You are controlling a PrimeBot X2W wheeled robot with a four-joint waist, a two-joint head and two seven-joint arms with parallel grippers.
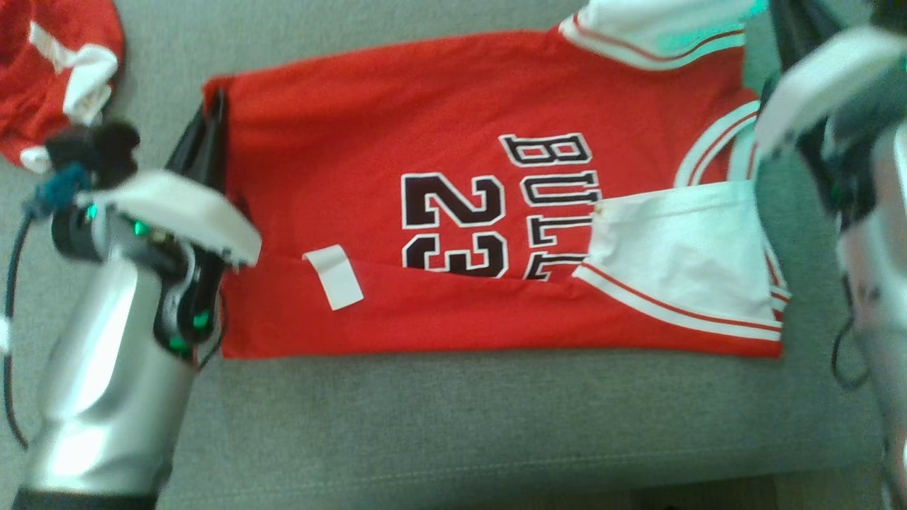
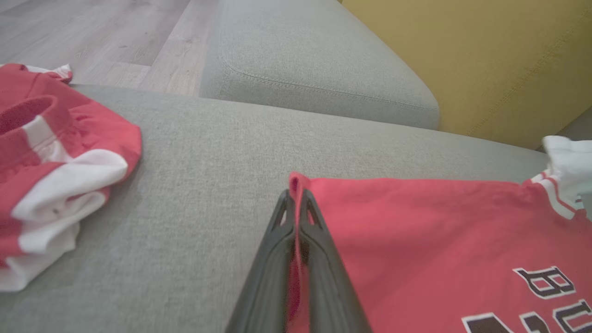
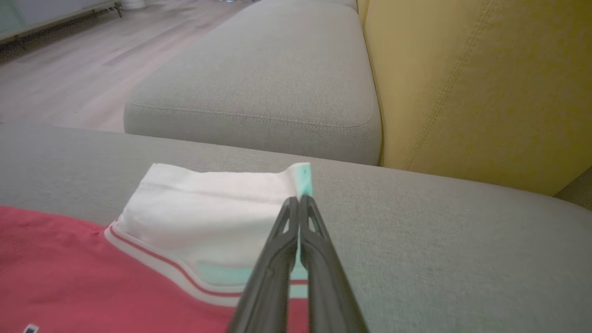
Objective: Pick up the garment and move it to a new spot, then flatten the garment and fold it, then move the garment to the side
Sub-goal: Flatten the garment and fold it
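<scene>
Folding step: the garment [image 1: 368,127] lay flat on the sofa cushion [image 1: 453,425]. The left pincer [image 2: 296,203] had clamped its far red corner and the right pincer [image 3: 298,203] its white sleeve. Next, both should probably draw that edge toward the cushion's near edge together.

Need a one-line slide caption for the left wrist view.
Left gripper shut on a corner of the red jersey, spread on the grey sofa cushion; a second red-and-white garment bunched apart.
</scene>
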